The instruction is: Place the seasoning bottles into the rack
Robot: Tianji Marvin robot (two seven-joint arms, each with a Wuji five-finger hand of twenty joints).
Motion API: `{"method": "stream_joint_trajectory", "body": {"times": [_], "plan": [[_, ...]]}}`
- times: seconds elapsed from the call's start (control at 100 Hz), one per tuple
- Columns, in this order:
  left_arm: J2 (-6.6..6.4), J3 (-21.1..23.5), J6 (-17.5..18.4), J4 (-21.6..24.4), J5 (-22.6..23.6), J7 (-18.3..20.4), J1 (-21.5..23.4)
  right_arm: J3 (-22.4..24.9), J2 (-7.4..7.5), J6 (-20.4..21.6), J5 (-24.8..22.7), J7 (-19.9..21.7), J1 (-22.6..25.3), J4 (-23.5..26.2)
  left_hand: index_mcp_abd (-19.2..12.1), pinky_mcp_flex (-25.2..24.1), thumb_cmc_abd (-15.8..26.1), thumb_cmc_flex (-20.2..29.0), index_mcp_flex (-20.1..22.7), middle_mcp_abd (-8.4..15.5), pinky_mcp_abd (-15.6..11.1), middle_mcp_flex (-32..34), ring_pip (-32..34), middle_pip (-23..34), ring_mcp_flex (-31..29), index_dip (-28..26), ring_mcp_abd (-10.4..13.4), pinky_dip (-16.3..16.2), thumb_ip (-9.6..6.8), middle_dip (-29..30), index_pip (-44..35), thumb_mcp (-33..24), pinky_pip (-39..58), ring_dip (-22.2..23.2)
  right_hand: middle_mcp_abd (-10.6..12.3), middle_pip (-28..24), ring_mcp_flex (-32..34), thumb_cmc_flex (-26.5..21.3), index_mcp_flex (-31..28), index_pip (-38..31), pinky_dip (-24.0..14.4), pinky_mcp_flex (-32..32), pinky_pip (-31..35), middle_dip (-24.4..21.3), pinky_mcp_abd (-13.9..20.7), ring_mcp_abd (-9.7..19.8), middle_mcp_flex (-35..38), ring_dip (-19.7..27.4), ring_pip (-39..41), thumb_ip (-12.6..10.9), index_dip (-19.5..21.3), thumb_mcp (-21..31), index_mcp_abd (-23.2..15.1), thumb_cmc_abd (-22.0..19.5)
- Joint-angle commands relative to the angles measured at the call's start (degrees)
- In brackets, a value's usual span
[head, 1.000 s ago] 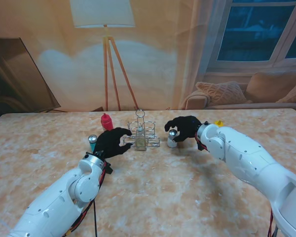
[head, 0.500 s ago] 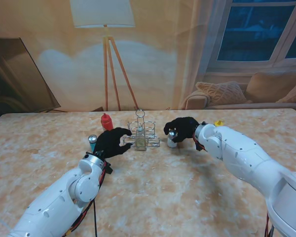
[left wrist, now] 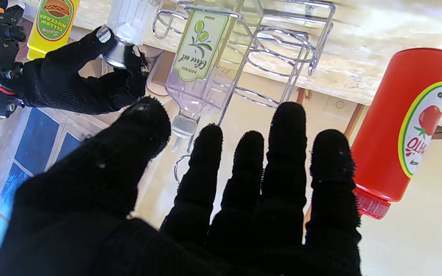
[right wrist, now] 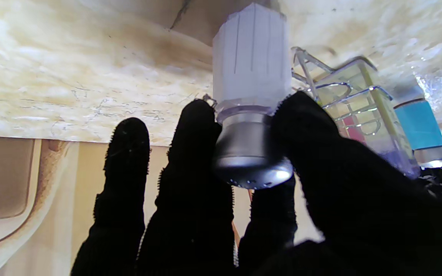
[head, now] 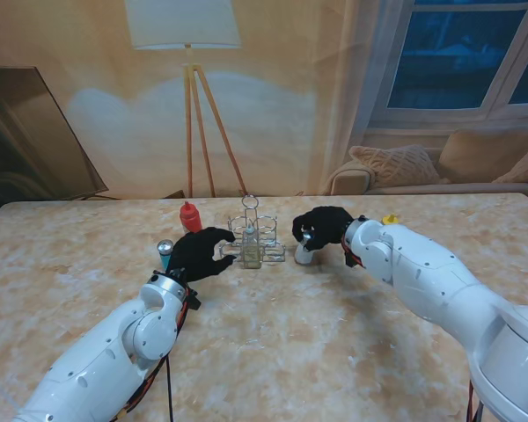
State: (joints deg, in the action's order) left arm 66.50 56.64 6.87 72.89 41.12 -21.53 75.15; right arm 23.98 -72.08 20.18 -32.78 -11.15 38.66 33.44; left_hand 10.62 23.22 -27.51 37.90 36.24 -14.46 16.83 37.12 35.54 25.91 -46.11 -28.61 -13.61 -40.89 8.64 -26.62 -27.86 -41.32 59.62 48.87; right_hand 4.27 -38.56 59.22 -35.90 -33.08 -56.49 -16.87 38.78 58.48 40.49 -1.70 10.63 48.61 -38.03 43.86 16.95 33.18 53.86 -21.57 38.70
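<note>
The wire rack (head: 262,239) stands mid-table with a clear olive oil bottle (head: 250,250) in it. My right hand (head: 321,227) is shut on the silver cap of a white shaker (head: 306,252) just right of the rack; the thumb and fingers pinch the cap (right wrist: 249,165). Whether the shaker's base touches the table I cannot tell. My left hand (head: 202,253) is at the rack's left side, open with its fingers (left wrist: 286,153) spread toward the rack (left wrist: 294,46). A red ketchup bottle (head: 190,215) and a teal shaker (head: 165,253) stand left of it.
A yellow mustard bottle (head: 389,218) stands behind my right forearm, its label showing in the left wrist view (left wrist: 50,23). Beyond the table's far edge are a floor lamp (head: 189,105) and a sofa (head: 440,167).
My right hand has shifted slightly left toward the rack with the white shaker in its grip. The left hand has not moved.
</note>
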Motion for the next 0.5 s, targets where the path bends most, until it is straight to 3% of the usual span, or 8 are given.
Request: {"method": "stream_joint_trajectory", "body": {"times": [0.0,0.26,0.49], "plan": [[0.01,0.02,-0.05,0.12,0.21,0.82,0.00,0.18,-0.36,0.22,0.32,1.20,0.52,0.27,-0.88,-0.63,-0.47,0.87,0.67,-0.47,-0.05,-0.22,0.10,-0.40,1.10,-0.51,0.34,-1.22,-1.14,-0.22,-0.05,-1.40,-0.39,0.37,4.75,-3.84,1.80,-4.41,-2.87,-5.47,-1.16,1.54,1.31,3.73,2.03,2.22,4.38,-2.37,2.50,0.49,1.72,1.45,-4.26,-0.74],[-0.02,0.00,0.03,0.12,0.32,0.84,0.01,1.25,0.61,0.51,-0.25,2.11,0.98,2.13,-0.82,-0.58,-0.63,0.95,0.82,-0.52,-0.08,-0.20,0.09,-0.36,1.11,-0.54,0.39,-1.18,-1.13,-0.22,-0.19,-1.61,-0.38,0.35,4.94,-5.46,4.31,-4.90,-5.74,-6.42,-3.54,5.08,2.54,5.01,1.74,2.75,6.68,-3.82,5.71,0.01,2.49,3.58,-4.81,2.48],[-0.03,0.00,0.10,0.10,0.34,0.85,0.00,2.13,1.13,0.93,-0.68,2.46,1.48,3.60,-0.79,-0.56,-0.67,0.99,0.91,-0.44,-0.18,-0.20,0.07,-0.31,1.09,-0.59,0.41,-1.07,-1.09,-0.22,-0.35,-1.74,-0.44,0.32,4.58,-6.07,7.79,-4.15,-7.20,-6.60,-4.82,8.30,2.50,4.30,0.75,3.26,7.78,-4.95,0.50,-0.73,2.73,5.82,-4.91,4.97]]}}
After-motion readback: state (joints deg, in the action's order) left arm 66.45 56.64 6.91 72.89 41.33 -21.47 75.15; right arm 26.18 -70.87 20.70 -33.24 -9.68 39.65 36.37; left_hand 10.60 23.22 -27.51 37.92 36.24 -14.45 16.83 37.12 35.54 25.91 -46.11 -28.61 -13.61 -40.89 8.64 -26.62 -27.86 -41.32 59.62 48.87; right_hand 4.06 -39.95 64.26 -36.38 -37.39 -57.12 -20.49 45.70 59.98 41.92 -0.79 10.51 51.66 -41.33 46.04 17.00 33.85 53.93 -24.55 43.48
